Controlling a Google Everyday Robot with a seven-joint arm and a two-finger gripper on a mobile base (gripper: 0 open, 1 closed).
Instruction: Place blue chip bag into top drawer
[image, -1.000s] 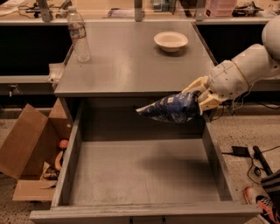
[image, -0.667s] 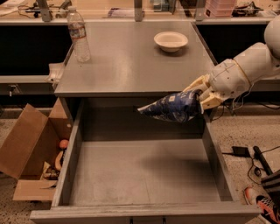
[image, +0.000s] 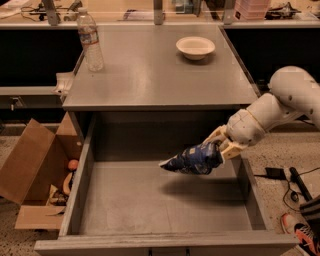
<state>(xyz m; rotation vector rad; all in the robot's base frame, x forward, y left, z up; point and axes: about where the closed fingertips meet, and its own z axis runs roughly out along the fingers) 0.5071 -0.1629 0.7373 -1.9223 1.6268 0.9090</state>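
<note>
Grey cabinet, drawer (image: 150, 210) pulled fully out beneath the worktop (image: 160, 85), and the action is toward the right of the view. The tool (image: 220, 145) is seen clamped on the tail end of the bag (image: 192, 159), the foil pinched tight. A drop has just been made: a second ago the bag was held up near the worktop's front edge, and now it is carried lower, within the open drawer's span. It points left and hangs clear of the floor, its shadow thrown on the bottom beneath. So the descent is under way and the bag is over the right place. By the look of it, only a little more lowering and a release are wanted. Nothing has been let go yet. Farther out, a bowl (image: 195, 47) and a bottle (image: 91, 41) are left standing on the worktop, well apart from the work. A box (image: 30, 165) is seen on the ground at the far left.
</note>
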